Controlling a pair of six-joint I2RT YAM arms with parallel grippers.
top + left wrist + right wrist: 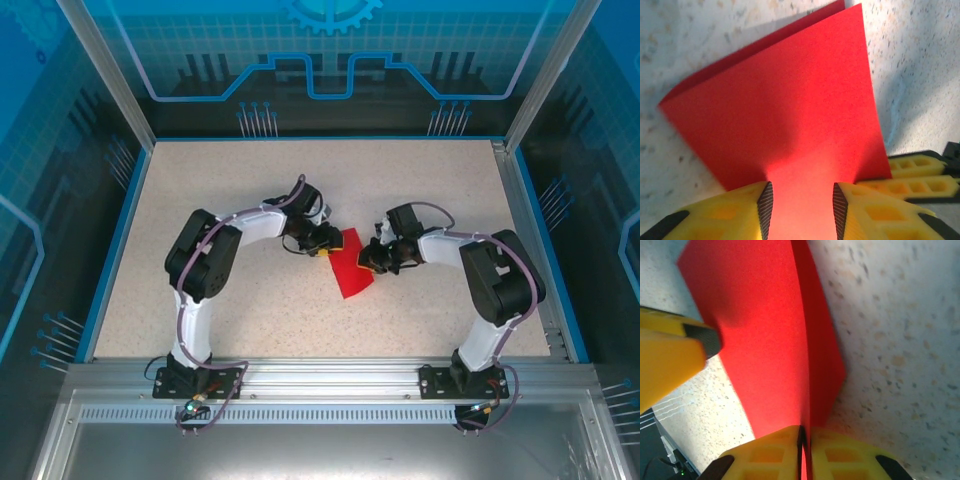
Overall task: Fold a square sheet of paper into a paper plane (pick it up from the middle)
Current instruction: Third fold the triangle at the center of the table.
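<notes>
The red square sheet of paper (352, 268) lies on the table between the two arms, folded over into two layers. A paper plane is out of view. My left gripper (322, 243) is at the sheet's left edge. In the left wrist view its jaws stand apart, open, with the red sheet (785, 100) between the left gripper's (802, 207) pads. My right gripper (370, 258) is at the sheet's right side. The right wrist view has the right gripper (802, 440) shut on the sheet (765, 330), which spreads broad side up from its closed jaws.
The speckled beige table (230, 320) has a blue rim and aluminium posts around it. The right gripper's yellow fingers (915, 177) show close to the sheet's right corner. A left finger (670, 360) reaches in beside the sheet.
</notes>
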